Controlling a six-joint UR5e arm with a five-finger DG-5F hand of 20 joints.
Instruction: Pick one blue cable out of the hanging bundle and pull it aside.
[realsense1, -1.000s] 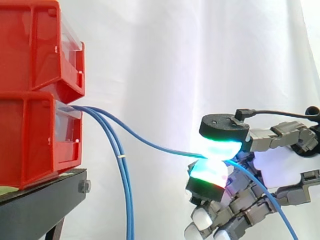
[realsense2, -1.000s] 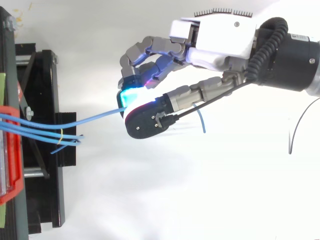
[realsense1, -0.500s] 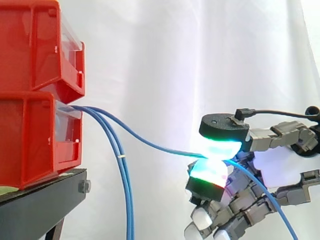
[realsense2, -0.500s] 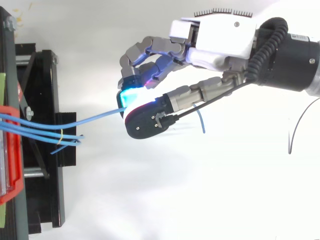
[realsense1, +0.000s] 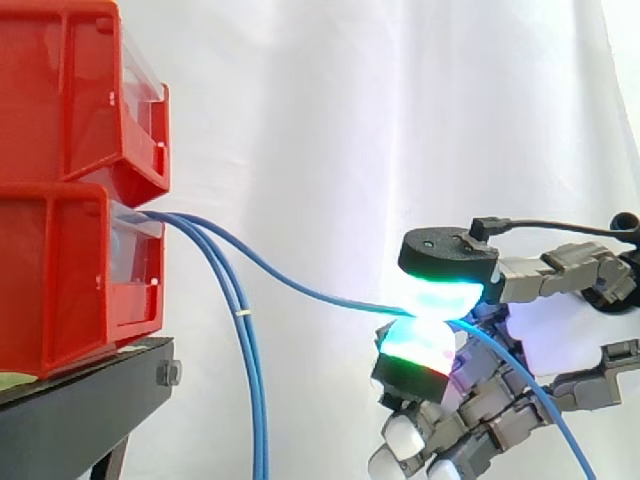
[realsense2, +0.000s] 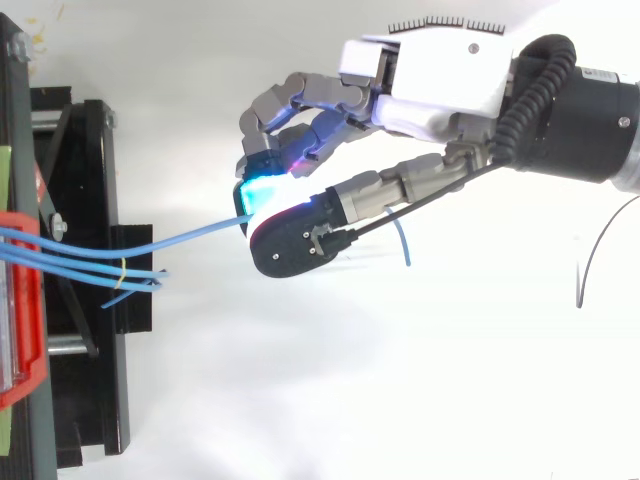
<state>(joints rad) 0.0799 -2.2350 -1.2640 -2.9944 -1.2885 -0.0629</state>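
Note:
One blue cable (realsense1: 300, 291) runs from the lower red bin (realsense1: 70, 280) out to the right, where my hand (realsense1: 470, 300) is shut on it, pinched between two glowing pads (realsense1: 440, 297). Past the pinch, the cable droops down to the lower right. From above, the same cable (realsense2: 180, 238) stretches from the bin side to my hand (realsense2: 430, 90). The other blue cables (realsense1: 245, 360) of the bundle hang straight down beside the bin, tied with a small band (realsense1: 241, 314).
Two red bins are stacked at the left, the upper one (realsense1: 70, 90) above the lower, on a black stand (realsense1: 90, 400). A white curtain (realsense1: 350, 130) forms the backdrop. From above, the stand (realsense2: 80, 300) lies along the left edge.

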